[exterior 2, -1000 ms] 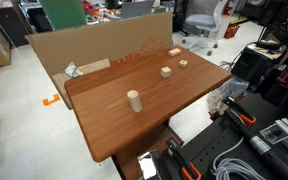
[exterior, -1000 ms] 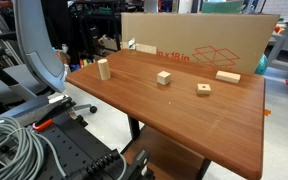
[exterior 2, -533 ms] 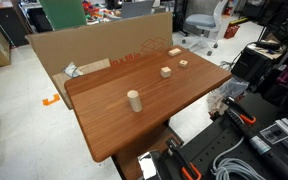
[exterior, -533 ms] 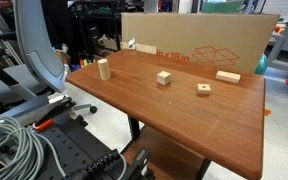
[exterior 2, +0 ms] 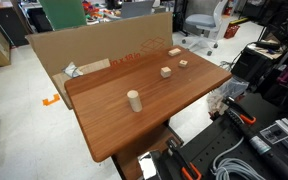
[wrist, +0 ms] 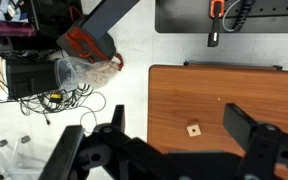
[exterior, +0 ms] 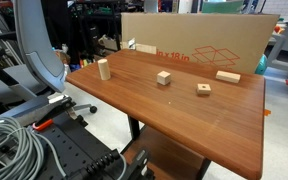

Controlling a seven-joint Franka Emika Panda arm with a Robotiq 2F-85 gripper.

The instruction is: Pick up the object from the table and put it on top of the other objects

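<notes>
The spotted wooden block [exterior: 203, 88] lies on the brown table [exterior: 174, 120], toward its right side; it also shows in the other exterior view [exterior 2: 183, 63]. The plain wooden cube [exterior: 164, 77] sits a little to its left, apart from it, and shows in the other exterior view too [exterior 2: 166, 71]. In the wrist view my gripper [wrist: 176, 120] is open and empty, high above the table. The spotted block [wrist: 193, 129] lies far below, between the two fingers. The plain cube is out of the wrist view. The gripper does not show in either exterior view.
An upright wooden peg [exterior: 103, 68] stands near the table's left end. A long flat wooden bar [exterior: 228, 75] lies at the back by the cardboard box [exterior: 199, 40]. Cables [wrist: 64, 95] and gear lie on the floor beside the table's edge.
</notes>
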